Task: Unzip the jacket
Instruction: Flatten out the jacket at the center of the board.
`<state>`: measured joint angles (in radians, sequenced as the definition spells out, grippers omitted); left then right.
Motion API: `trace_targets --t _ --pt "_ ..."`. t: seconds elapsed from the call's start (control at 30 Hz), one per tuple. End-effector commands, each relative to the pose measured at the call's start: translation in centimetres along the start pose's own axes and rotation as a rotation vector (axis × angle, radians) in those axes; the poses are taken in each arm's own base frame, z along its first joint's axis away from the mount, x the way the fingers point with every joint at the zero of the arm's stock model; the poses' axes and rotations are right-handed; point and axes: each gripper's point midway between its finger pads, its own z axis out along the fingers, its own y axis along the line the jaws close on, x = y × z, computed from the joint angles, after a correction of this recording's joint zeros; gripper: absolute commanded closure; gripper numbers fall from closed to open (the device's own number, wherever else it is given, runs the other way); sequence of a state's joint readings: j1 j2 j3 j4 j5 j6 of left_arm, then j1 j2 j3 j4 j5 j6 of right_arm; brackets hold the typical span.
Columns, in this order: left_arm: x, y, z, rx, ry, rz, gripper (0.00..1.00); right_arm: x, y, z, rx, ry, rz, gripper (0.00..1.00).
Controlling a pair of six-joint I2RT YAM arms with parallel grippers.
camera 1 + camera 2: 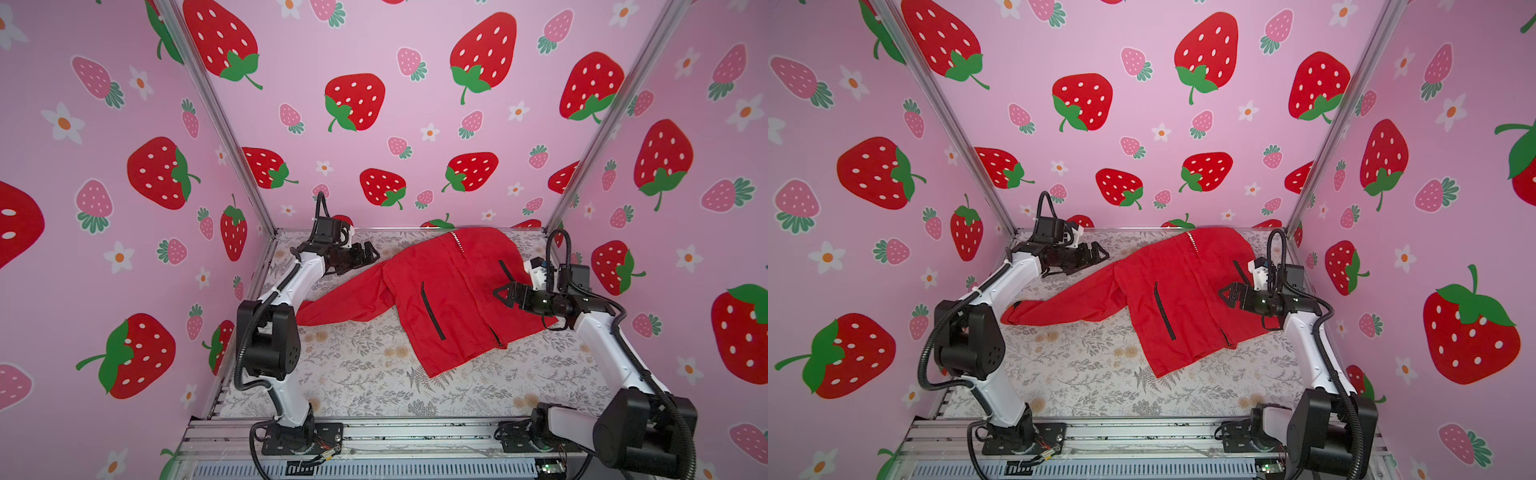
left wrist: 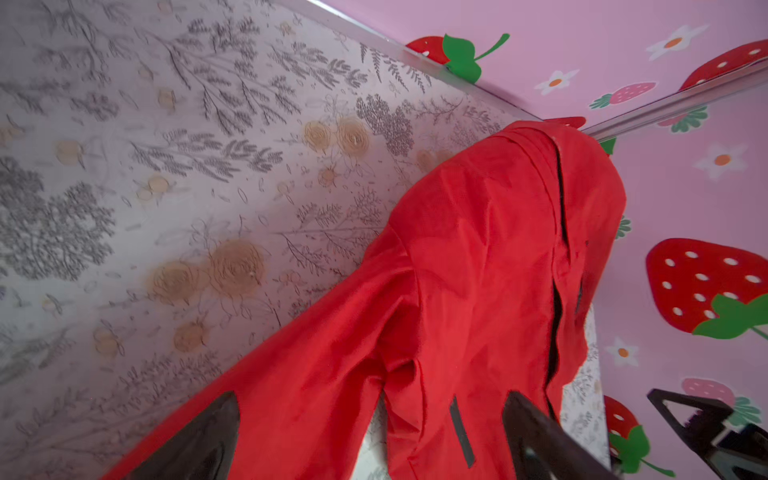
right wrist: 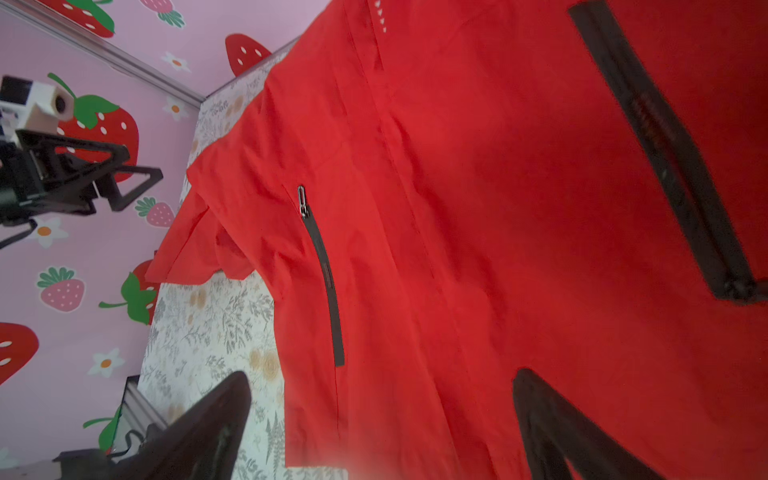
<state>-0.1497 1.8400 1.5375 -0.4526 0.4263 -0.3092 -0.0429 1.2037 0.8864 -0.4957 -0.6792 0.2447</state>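
The red jacket lies front up and slanted on the floral table, with one sleeve stretched towards the left arm. A fabric flap mostly covers its front zipper, and a black bit of that zipper shows near the hem. Two black pocket zippers show on the chest. My left gripper hovers open beside the shoulder, with nothing between its fingers. My right gripper hangs open over the jacket's right side, also with nothing in it.
The floral table cover is walled on three sides by pink strawberry panels with metal corner posts. The collar end of the jacket lies against the back wall. Both arm bases stand on the front rail.
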Motion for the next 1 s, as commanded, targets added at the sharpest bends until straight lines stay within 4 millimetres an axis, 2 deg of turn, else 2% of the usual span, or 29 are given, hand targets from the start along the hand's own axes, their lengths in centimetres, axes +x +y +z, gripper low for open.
trace_targets --t 0.0,0.07,0.2,0.33,0.53,0.7,0.83,0.97 --pt "-2.6 0.1 1.0 -0.045 -0.084 0.265 0.01 2.2 1.2 -0.4 -0.051 0.043 0.028 0.01" --pt "-2.9 0.4 2.7 -0.026 -0.089 0.35 0.01 3.1 0.8 -0.6 -0.025 0.06 0.056 0.01" --pt "-1.9 1.3 5.4 0.002 0.004 0.441 0.01 4.5 0.5 -1.3 0.015 0.077 0.106 0.0" --pt "-0.2 1.6 7.0 0.114 0.087 0.49 0.11 4.8 0.6 -1.9 0.025 0.077 0.111 0.0" --pt "1.8 2.1 5.4 0.284 0.163 0.543 0.2 4.6 -0.1 -1.7 0.039 0.088 0.125 0.0" --pt "3.6 2.3 4.4 0.353 0.252 0.563 0.25 5.0 -0.7 -1.3 0.046 0.106 0.149 0.0" --pt "4.3 3.5 5.1 0.322 0.304 0.553 0.27 4.9 -0.7 -1.4 0.035 0.087 0.179 0.0" --pt "4.8 3.8 5.9 0.329 0.341 0.554 0.3 5.0 -0.7 -1.7 0.027 0.079 0.199 0.0"
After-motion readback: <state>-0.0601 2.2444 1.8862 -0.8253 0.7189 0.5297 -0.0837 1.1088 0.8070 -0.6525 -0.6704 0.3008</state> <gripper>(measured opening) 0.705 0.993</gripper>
